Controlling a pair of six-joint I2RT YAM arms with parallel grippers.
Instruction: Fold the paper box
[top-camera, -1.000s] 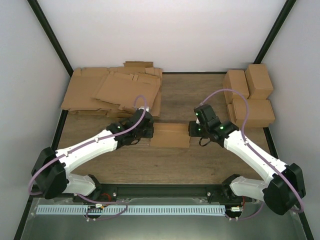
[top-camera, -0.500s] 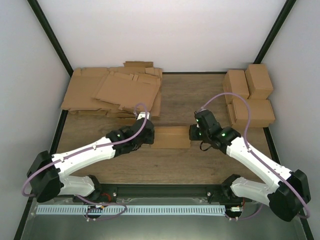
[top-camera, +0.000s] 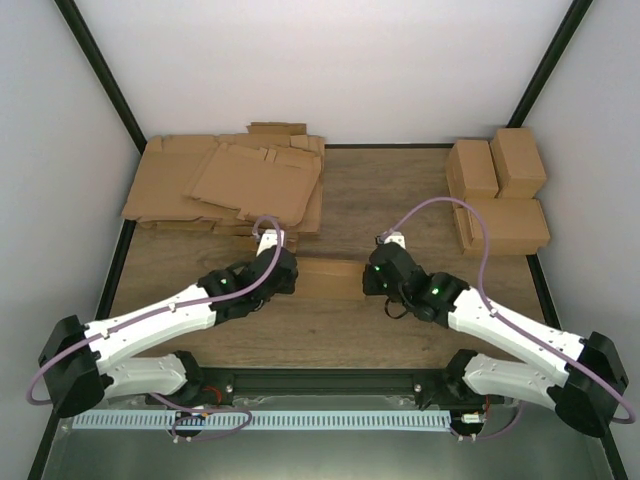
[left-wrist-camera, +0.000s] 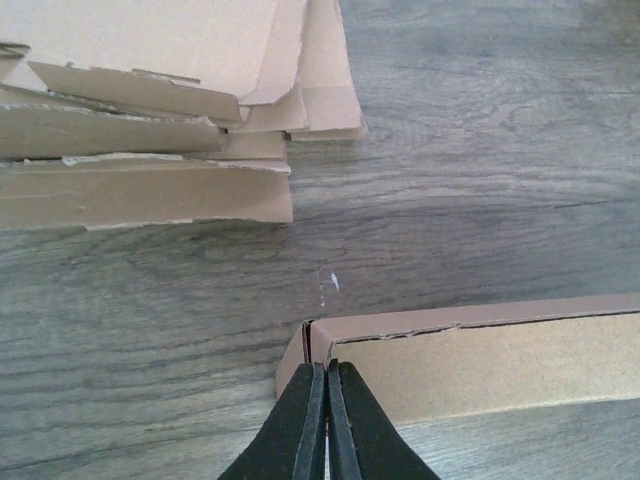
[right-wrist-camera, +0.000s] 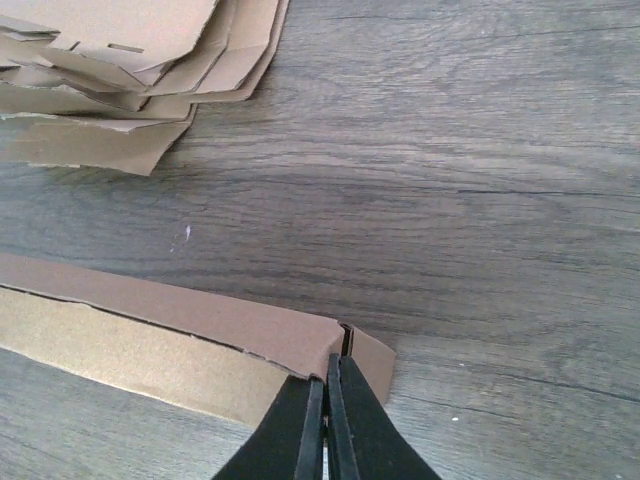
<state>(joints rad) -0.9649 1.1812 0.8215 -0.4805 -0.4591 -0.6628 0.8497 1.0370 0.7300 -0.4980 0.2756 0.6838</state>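
Observation:
The paper box (top-camera: 330, 280) is a small oblong brown box lying on the wooden table between my two arms. My left gripper (top-camera: 291, 274) is at its left end and my right gripper (top-camera: 370, 279) at its right end. In the left wrist view the jaws of the left gripper (left-wrist-camera: 327, 372) are closed to a thin slit on the end wall of the box (left-wrist-camera: 480, 360), beside a folded end flap. In the right wrist view the right gripper (right-wrist-camera: 327, 365) is closed the same way on the right end corner of the box (right-wrist-camera: 150, 340).
A stack of wide flat cardboard sheets (top-camera: 225, 185) lies at the back left and shows in both wrist views (left-wrist-camera: 140, 150) (right-wrist-camera: 120, 80). Several finished brown boxes (top-camera: 500, 195) stand at the back right. Black frame rails run along the table's sides.
Both grippers and the box have moved a little toward the near edge and slightly left. The grippers now overlap the box's ends more.

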